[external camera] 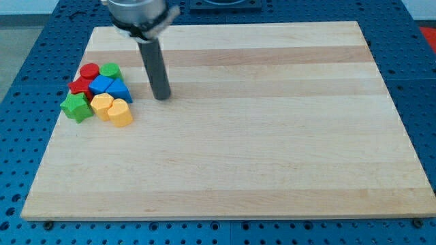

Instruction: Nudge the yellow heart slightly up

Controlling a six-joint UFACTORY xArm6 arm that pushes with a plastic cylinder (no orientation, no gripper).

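Board [272, 170], view's left edge: one tight cluster of eight touching blocks, with red cylinder [89, 70] at 11 o'clock, green block [110, 71] at 1, red block [80, 86] at 9, two blue blocks [102, 84] [120, 92] at centre and 3. Lower row: green star [76, 107] at 8, yellow block [102, 105] at 6, yellow heart [120, 113] at 5. My tip [162, 97] stands on the board apart from the cluster, at 2 o'clock from the yellow heart.

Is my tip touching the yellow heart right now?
Apart. The camera view shows bare wood between my tip and the yellow heart; the tip sits up and to the view's right of it.
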